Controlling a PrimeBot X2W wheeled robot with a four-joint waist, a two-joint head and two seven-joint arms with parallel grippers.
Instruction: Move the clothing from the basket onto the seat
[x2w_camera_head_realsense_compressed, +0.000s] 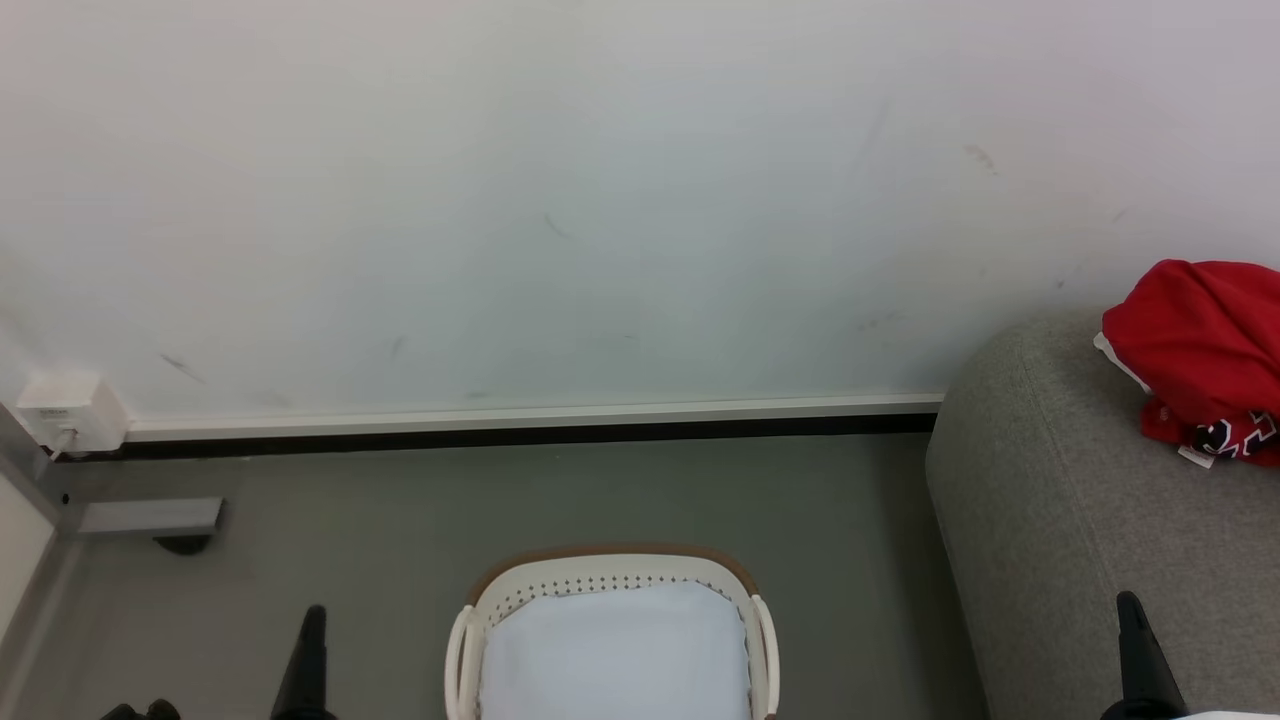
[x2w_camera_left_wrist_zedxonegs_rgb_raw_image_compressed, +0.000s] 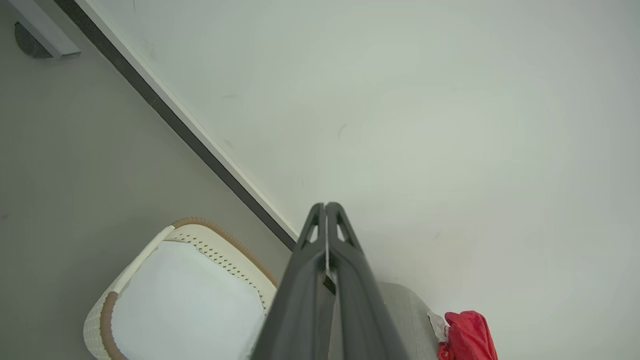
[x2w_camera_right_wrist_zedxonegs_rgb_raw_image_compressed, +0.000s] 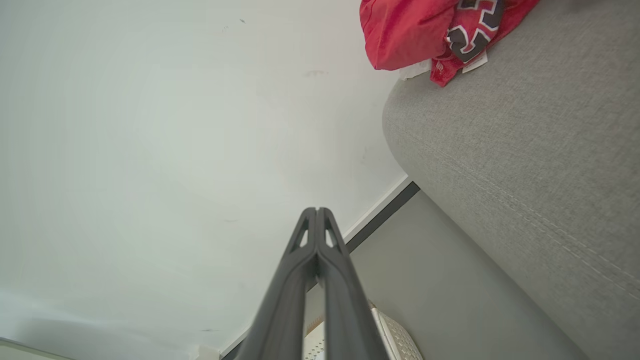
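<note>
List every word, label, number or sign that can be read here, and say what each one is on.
No text reads clearly.
Clothing on the seat: black-and-white block lettering, crumpled and partly hidden, not readable.
White tags at the clothing's edge: too small to read.
White wall box: faint marking, blurred.
Basket: no text seen.

Lettering on the garment, none of it legible

The red clothing (x2w_camera_right_wrist_zedxonegs_rgb_raw_image_compressed: 410, 30) lying on the grey seat (x2w_camera_right_wrist_zedxonegs_rgb_raw_image_compressed: 525, 150) carries large black letters edged in white (x2w_camera_right_wrist_zedxonegs_rgb_raw_image_compressed: 472, 30). The cloth is folded so that only broken strokes show, and no word or number can be made out. Its small white tags (x2w_camera_right_wrist_zedxonegs_rgb_raw_image_compressed: 474, 62) are too small to read, as is the faint grey print on the white wall box (x2w_camera_head_realsense_compressed: 68, 408).
</note>
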